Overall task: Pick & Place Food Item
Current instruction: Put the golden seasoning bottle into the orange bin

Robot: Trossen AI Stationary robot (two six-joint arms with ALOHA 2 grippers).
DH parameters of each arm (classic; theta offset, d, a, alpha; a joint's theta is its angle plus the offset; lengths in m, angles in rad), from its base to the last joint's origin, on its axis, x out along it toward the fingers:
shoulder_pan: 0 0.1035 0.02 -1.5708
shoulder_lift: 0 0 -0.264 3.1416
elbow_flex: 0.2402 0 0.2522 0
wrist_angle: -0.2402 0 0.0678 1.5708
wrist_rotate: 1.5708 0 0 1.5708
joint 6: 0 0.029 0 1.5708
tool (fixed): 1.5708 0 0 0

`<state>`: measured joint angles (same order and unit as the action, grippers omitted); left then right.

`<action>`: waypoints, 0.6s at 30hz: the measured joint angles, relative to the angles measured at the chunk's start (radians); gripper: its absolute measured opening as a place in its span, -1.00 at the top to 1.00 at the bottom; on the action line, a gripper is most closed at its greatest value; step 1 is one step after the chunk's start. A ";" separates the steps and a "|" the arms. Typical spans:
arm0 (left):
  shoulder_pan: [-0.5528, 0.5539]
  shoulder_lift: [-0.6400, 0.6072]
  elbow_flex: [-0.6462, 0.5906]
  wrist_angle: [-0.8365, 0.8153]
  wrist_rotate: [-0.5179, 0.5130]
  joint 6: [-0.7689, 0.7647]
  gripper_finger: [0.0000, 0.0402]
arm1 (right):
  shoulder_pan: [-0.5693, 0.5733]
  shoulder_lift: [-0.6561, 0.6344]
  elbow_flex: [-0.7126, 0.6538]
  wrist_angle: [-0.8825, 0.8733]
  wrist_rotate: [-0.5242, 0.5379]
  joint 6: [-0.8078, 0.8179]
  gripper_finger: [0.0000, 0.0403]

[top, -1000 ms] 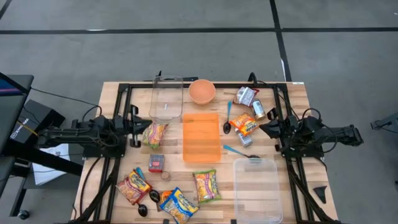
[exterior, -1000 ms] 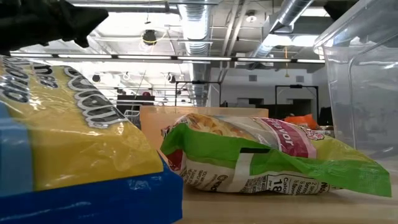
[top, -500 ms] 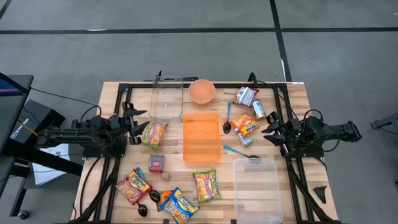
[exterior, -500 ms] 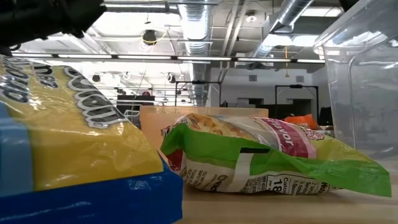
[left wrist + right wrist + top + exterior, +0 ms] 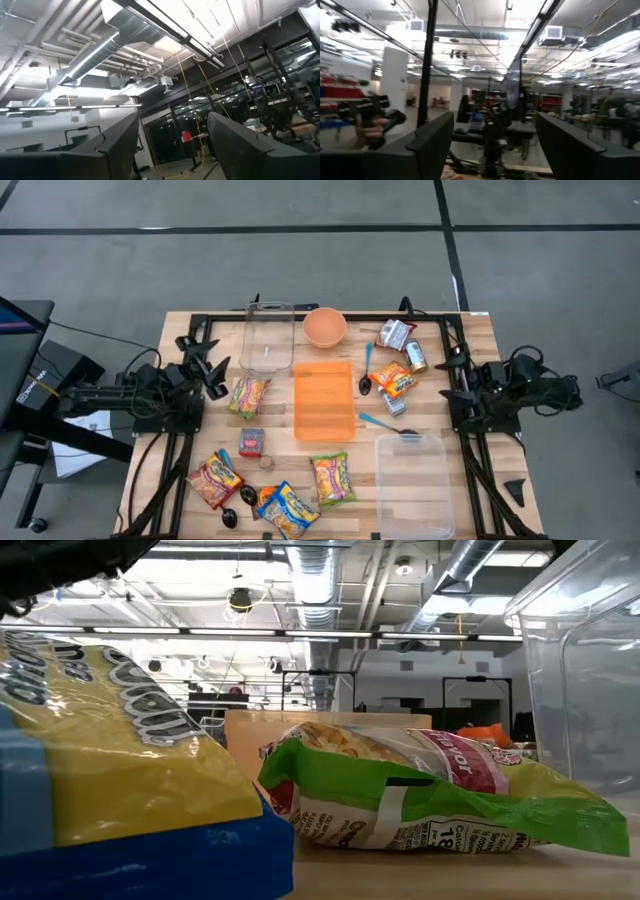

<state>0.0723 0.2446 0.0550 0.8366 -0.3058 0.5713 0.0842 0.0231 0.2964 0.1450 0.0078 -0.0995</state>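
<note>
Food packets lie flat around the table: a green-and-pink one (image 5: 247, 395) near my left gripper, an orange one (image 5: 393, 381) near my right, several more (image 5: 283, 508) along the near edge. The low view shows a green packet (image 5: 430, 795) and a yellow-and-blue one (image 5: 120, 780) close up. My left gripper (image 5: 204, 355) stands open at the table's left side, above the surface, with nothing between its fingers (image 5: 115, 150). My right gripper (image 5: 448, 380) stands open at the right side, also holding nothing. Both wrist views look up at the ceiling.
An orange tray (image 5: 324, 400) lies at the centre, an orange bowl (image 5: 324, 327) and a clear container (image 5: 267, 337) behind it, another clear container (image 5: 411, 472) near right. Cans (image 5: 415, 357), a red box (image 5: 251, 442) and blue spoons (image 5: 378, 421) lie about. A black frame (image 5: 300, 316) borders the table.
Both grippers have opened. My left gripper has drawn back from the green-and-pink packet toward the table's left and far edges. My right gripper has drawn back toward the right edge, away from the orange packet. No object has moved.
</note>
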 joint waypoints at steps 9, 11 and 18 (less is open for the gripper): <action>0.002 0.268 0.206 -0.003 0.001 0.011 -0.49 | -0.015 0.097 0.150 -0.147 0.202 -0.019 -0.38; 0.002 0.331 0.233 -0.005 0.002 0.035 -0.57 | -0.015 0.136 0.189 -0.195 0.208 0.014 -0.38; -0.011 0.487 0.286 0.055 0.099 0.109 -0.82 | -0.015 0.306 0.367 -0.421 0.318 0.043 -0.38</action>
<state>0.0609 0.7321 0.3414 0.8914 -0.2069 0.6805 0.0696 0.3287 0.6629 -0.2762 0.3263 -0.0562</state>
